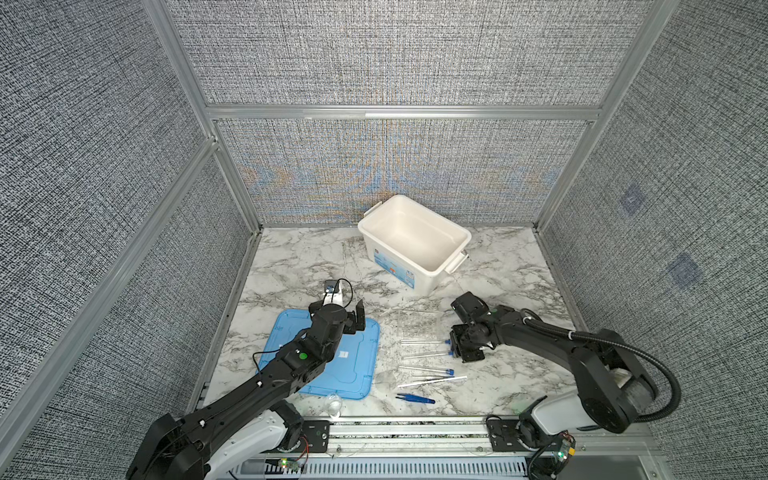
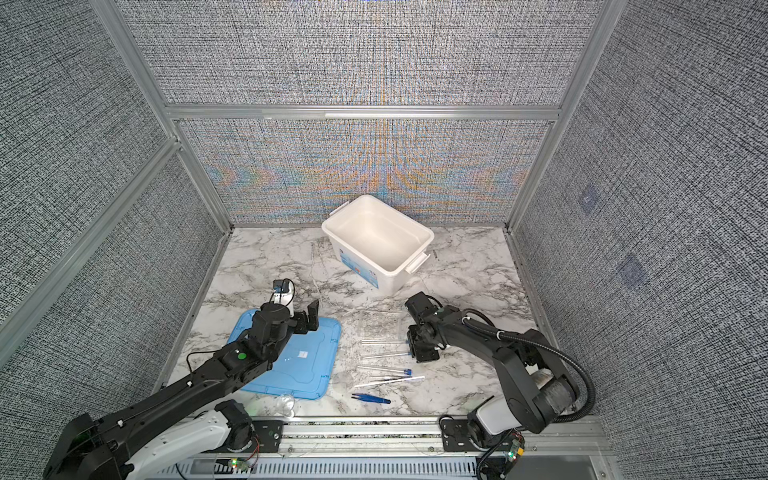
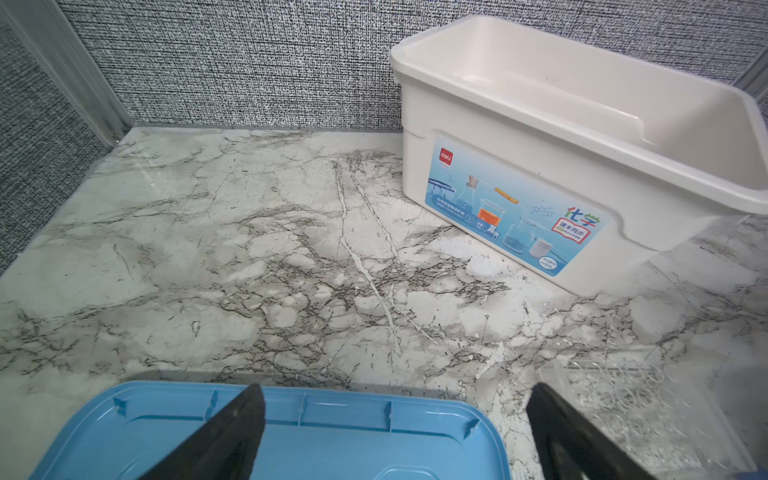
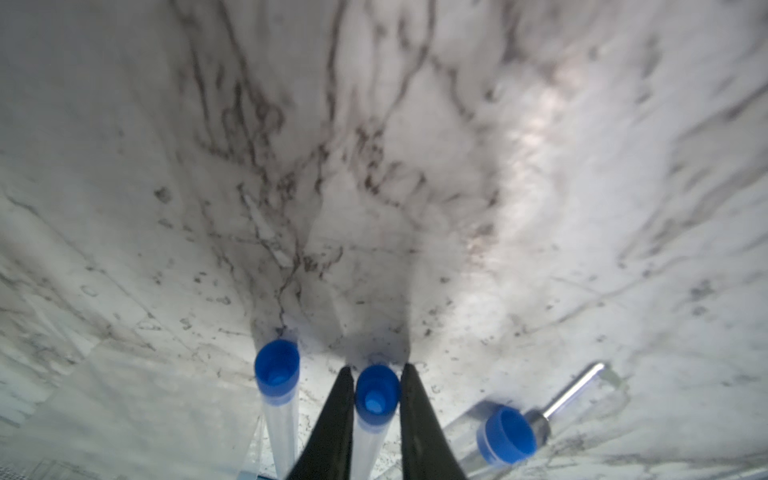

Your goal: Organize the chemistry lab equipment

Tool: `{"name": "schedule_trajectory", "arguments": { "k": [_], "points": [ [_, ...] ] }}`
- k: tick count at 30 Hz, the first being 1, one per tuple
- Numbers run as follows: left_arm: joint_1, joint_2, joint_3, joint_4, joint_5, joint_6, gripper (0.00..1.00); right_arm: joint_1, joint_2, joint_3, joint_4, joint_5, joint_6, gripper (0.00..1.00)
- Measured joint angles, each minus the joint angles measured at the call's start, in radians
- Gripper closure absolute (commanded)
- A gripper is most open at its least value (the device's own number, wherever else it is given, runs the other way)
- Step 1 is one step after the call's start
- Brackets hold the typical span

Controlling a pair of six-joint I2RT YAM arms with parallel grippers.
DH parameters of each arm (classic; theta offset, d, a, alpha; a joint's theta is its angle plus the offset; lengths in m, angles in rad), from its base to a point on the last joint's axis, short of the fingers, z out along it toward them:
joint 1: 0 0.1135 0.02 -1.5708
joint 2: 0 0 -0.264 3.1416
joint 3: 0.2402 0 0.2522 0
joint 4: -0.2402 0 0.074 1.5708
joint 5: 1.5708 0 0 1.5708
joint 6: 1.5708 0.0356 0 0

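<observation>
Three clear blue-capped tubes lie side by side on the marble, in front of the clear rack [image 1: 417,324]. My right gripper [image 4: 376,368] is down at their capped ends, its jaws pressed on both sides of the middle tube [image 4: 376,395]. The neighbouring tubes [image 4: 276,370] [image 4: 505,434] lie free. In a top view the right gripper [image 1: 455,353] covers the middle tube's cap. The thin white stick [image 1: 432,381] and the blue tweezers [image 1: 415,399] lie nearer the front. My left gripper [image 3: 395,395] hangs open and empty over the far edge of the lid.
The white tub [image 1: 395,266] stands at the back, right of centre. The light-blue lid [image 1: 353,370] lies flat at the left under my left arm. A small clear glass dish [image 1: 334,401] sits by the front rail.
</observation>
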Motion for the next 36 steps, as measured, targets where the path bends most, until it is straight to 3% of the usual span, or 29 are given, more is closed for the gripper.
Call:
{"name": "schedule_trajectory", "arguments": {
  "k": [9,20,36],
  "points": [
    [0.000,0.009,0.037,-0.021,0.025,-0.021,0.01,-0.071,-0.174,-0.046,-0.056,0.064,-0.060,0.83],
    [0.000,-0.008,0.040,-0.021,0.028,-0.072,0.01,-0.069,-0.292,-0.018,-0.137,0.116,-0.233,0.83],
    [0.000,0.074,0.090,-0.013,0.043,-0.097,0.01,-0.048,-0.355,0.194,-0.234,0.238,-0.528,0.83]
  ]
}}
